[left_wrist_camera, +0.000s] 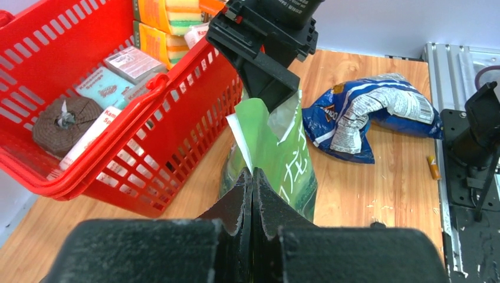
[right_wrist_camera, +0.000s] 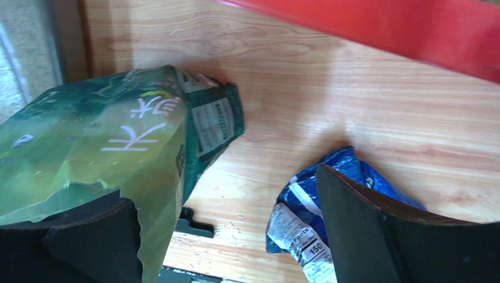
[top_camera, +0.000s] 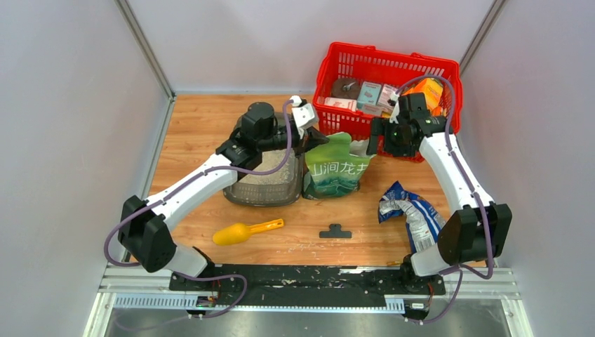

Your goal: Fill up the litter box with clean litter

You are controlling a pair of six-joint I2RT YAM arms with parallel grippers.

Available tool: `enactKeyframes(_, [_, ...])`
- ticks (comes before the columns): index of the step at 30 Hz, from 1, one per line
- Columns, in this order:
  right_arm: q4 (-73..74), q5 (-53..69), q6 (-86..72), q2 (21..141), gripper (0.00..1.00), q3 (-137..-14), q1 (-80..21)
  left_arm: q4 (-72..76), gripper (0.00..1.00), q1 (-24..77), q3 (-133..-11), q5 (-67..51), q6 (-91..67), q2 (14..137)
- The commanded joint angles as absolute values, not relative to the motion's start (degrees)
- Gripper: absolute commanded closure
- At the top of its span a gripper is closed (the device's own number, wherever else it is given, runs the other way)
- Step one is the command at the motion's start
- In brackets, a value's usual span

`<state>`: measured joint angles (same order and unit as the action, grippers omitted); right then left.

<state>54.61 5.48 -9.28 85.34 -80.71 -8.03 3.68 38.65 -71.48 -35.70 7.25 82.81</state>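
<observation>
Left gripper [left_wrist_camera: 252,184] is clenched, its fingers pressed together, apparently on a fold of film at the top edge of the green litter bag [top_camera: 337,172]. The bag stands upright at mid-tabletop, just beside the right side of the litter box [top_camera: 261,201]. The right gripper [right_wrist_camera: 227,194] is spread wide at the bag's other top corner; the film lies against one finger but is not pinched.

The step looks like getting a two-handed hold before tipping. To do it well, the right jaws should close on their corner just below the torn top. The mouth can then be leaned over the tray's rim and the bottom raised slowly, so the granules land inside and not on the wood.

The litter box already holds a layer of clean litter [top_camera: 265,184], partly hidden under the left arm. At the back right corner, the red basket [left_wrist_camera: 177,135] holds small boxes, sponges and a brown round pad. How much the green bag holds cannot be seen.
</observation>
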Motion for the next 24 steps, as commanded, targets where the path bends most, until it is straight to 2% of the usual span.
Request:
enactKeyframes(1, [53.0,13.4,-11.6,83.0,0.11,-80.9,-9.0,17.1,1.0,38.6,-74.4,-37.4,8.9,78.9])
enactKeyframes(3, [52.3,15.6,-11.3,82.9,0.12,-80.6,-11.2,17.7,1.0,38.5,-75.1,-37.5,8.4,79.7])
enactKeyframes(9, [53.9,12.4,-11.0,83.5,0.39,-81.4,-12.7,20.0,1.0,38.4,-77.7,-36.7,8.4,82.6])
enactKeyframes(10, [54.0,11.6,-11.2,83.8,0.53,-81.7,-12.7,20.7,1.0,38.2,-78.1,-36.5,8.4,83.1])
enactKeyframes(12, [54.1,10.4,-11.4,84.0,0.66,-84.0,-12.4,22.7,1.0,38.1,-80.6,-35.9,8.3,84.9])
enactKeyframes(13, [54.3,9.9,-11.5,84.2,0.79,-85.2,-12.3,22.8,1.0,37.9,-81.8,-35.8,8.1,85.7])
enactKeyframes(16, [56.1,7.6,-11.7,84.4,0.98,-90.7,-12.2,23.2,1.0,37.4,-86.4,-35.9,6.5,87.9])
enactKeyframes(20, [57.3,6.6,-12.0,83.6,1.0,-92.4,-12.2,23.8,1.0,37.2,-88.0,-36.5,6.0,89.1])
enactKeyframes(24, [57.5,5.4,-13.0,82.0,1.0,-86.3,-12.1,24.1,1.0,36.9,-84.3,-38.4,6.0,87.8])
